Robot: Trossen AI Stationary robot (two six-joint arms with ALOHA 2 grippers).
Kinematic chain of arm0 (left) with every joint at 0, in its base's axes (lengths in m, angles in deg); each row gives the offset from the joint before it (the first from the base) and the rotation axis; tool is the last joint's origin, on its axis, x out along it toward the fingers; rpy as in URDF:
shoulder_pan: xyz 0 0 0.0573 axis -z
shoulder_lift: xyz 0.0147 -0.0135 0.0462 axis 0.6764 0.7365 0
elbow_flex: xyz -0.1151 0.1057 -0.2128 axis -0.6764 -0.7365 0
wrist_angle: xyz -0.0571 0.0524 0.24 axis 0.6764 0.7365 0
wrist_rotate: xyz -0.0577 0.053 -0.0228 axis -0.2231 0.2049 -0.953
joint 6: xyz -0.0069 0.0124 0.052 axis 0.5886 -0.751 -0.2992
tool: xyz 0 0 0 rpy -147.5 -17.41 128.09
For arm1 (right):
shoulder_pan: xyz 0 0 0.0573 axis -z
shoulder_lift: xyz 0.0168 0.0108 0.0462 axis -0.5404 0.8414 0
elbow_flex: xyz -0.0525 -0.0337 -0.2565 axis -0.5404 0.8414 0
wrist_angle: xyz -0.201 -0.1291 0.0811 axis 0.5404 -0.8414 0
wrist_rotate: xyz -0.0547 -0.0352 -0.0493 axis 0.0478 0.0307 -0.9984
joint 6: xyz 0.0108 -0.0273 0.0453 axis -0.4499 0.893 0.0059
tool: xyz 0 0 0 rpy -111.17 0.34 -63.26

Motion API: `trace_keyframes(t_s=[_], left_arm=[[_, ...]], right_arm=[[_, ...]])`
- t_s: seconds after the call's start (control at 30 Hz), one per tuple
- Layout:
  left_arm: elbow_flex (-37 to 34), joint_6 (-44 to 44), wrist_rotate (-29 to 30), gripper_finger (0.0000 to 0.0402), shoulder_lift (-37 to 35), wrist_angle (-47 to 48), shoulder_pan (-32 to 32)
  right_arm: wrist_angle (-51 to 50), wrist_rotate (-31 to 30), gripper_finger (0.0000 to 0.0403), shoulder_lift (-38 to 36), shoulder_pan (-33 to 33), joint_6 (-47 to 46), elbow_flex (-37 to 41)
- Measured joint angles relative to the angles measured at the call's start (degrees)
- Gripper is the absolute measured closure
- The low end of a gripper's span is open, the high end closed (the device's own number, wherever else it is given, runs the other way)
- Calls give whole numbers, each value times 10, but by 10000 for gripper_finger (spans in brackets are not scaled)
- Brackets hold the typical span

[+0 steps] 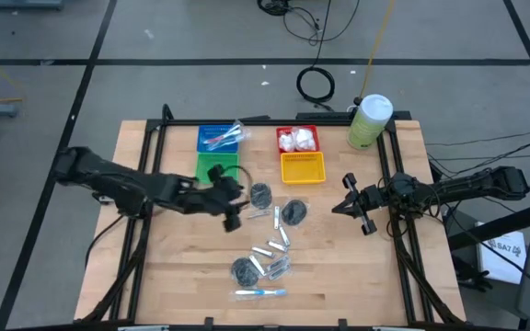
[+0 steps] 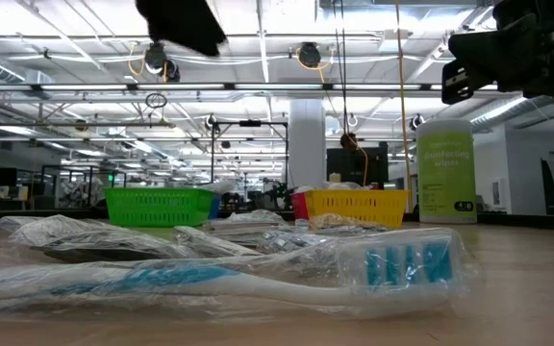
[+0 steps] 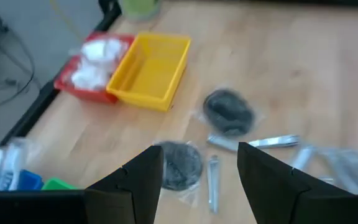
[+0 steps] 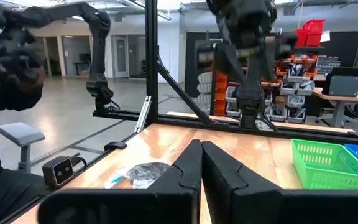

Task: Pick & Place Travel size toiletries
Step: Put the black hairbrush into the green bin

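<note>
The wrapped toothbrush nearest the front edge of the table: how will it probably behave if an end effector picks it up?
The toothbrush looks thin and long, so it is probably light. Its clear wrap, crinkled and loose in the low view, may slip or crumple between fingers. It lies flat, apart from the silver nail clippers, so it seems unlikely to roll.

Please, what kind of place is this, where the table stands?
Most likely a robotics lab or workshop in a large industrial hall. The low view shows open ceiling beams with hanging lights, the right wrist view shelves with red storage bins, and cables lie on the floor.
</note>
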Motion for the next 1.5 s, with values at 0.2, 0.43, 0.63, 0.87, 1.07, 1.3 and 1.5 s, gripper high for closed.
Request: trace_keyframes(t_s=[0.2,0.43,0.63,0.87,1.07,1.3,1.5], left_arm=[[0,-30,-57,199,114,-53,-51],[0,-19,-72,199,207,-114,-103],[0,27,-110,199,233,-102,-139],[0,41,-141,199,276,-106,-152],[0,42,-141,199,304,-119,-152],[0,38,-143,199,308,-120,-152],[0,37,-157,235,308,-120,-152]], right_arm=[[1,0,403,0,0,0,0],[1,0,403,0,0,0,0],[0,0,403,0,0,0,0],[0,0,403,0,0,0,0],[0,0,403,0,0,0,0],[0,0,403,0,0,0,0],[0,0,403,0,0,0,0]])
